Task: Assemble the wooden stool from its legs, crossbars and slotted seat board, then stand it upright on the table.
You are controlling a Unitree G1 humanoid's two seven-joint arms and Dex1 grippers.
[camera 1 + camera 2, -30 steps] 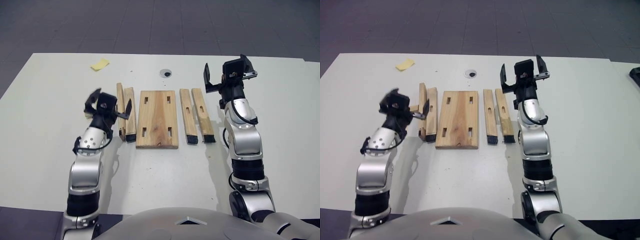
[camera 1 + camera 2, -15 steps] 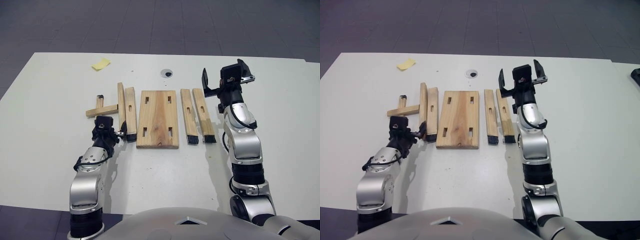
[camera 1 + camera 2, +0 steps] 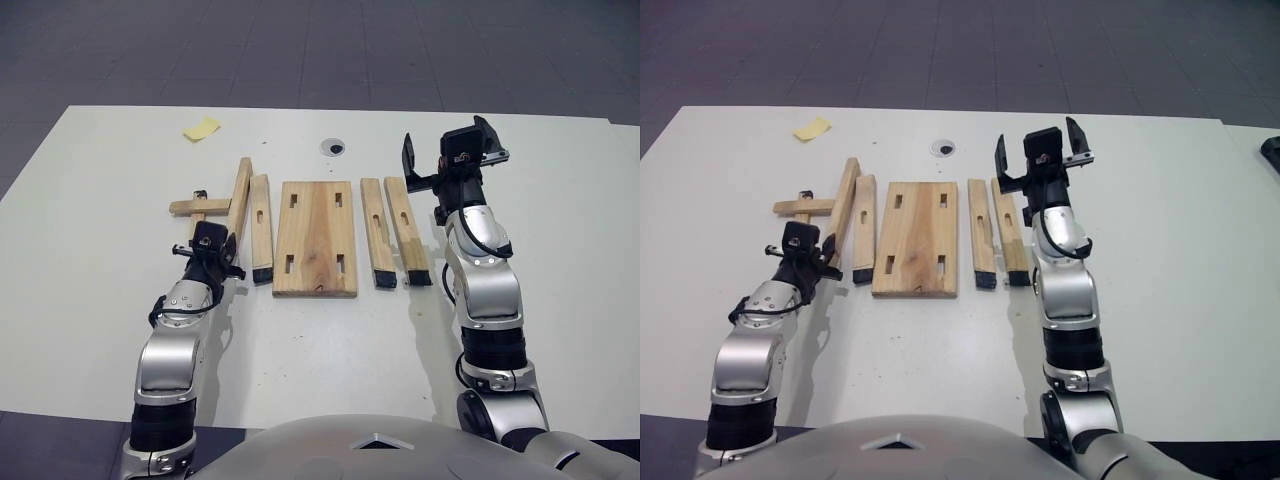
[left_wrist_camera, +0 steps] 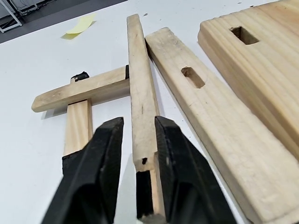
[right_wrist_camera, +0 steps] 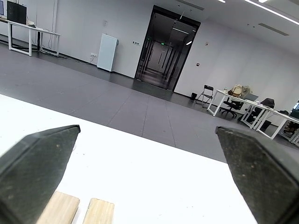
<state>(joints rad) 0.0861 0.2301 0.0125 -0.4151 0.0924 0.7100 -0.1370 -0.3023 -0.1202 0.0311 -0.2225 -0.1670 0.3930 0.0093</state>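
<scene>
The left pincer [image 4: 138,122] pinches the black-capped near end of a slim pale wooden leg [image 3: 238,200], left of centre in the head view. It holds the leg slanted away from the flat-lying slotted wooden neighbour leg [image 3: 261,222], probably to free it for fitting. Two short pale wooden crossbars [image 3: 203,207] lie crossed just left of it, one touching its side. The rectangular slotted wooden seat board [image 3: 316,237] lies flat at centre on the white bench [image 3: 100,200], with two more slotted wooden legs [image 3: 376,230] to its right. The right pincer [image 3: 448,148] hangs spread above their far ends, likely waiting its turn.
</scene>
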